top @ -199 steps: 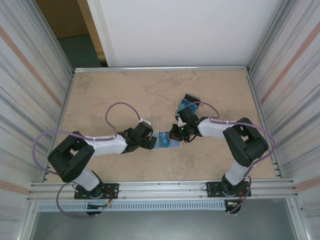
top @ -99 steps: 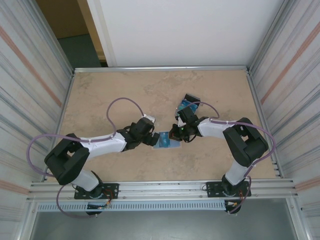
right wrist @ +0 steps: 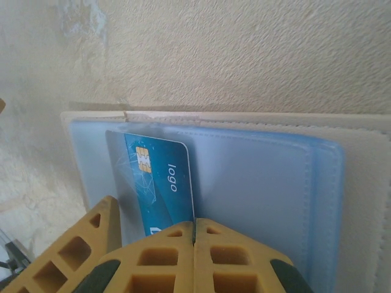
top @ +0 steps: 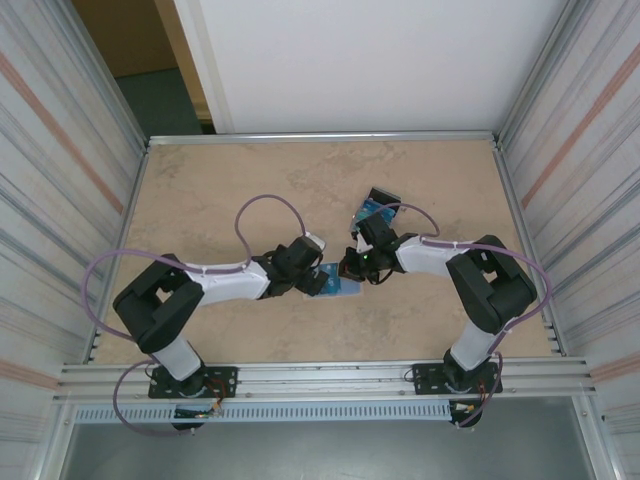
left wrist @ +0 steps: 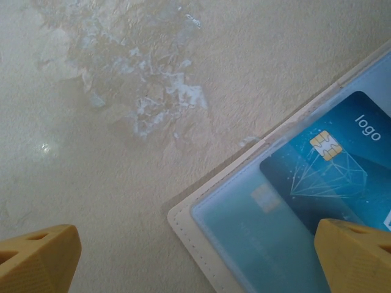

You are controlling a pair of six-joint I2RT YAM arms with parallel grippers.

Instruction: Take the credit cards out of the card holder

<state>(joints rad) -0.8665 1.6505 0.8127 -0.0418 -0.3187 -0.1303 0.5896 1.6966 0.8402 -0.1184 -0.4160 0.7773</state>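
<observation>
The card holder (top: 338, 286) lies open on the table between both grippers, pale blue inside with a beige stitched rim (left wrist: 183, 223). A dark blue credit card (left wrist: 333, 165) marked "logo" lies on its inner face (right wrist: 263, 171), and a teal card (left wrist: 269, 235) shows through a clear pocket. My left gripper (top: 314, 279) hovers open over the holder's left corner, one fingertip (left wrist: 357, 259) above the blue card (right wrist: 162, 183). My right gripper (right wrist: 194, 224) is shut, its tips down on the holder at that card's edge (top: 351, 268).
Two loose cards (top: 378, 207), teal and black, lie on the table behind the right gripper. Metal rails edge the tabletop (top: 200, 190), with corrugated walls left and right. Bare table surface (left wrist: 122, 122) lies to the left of the holder.
My left arm has swung right, bringing its open gripper over the holder's left end. The right gripper and the holder have stayed where they were.
</observation>
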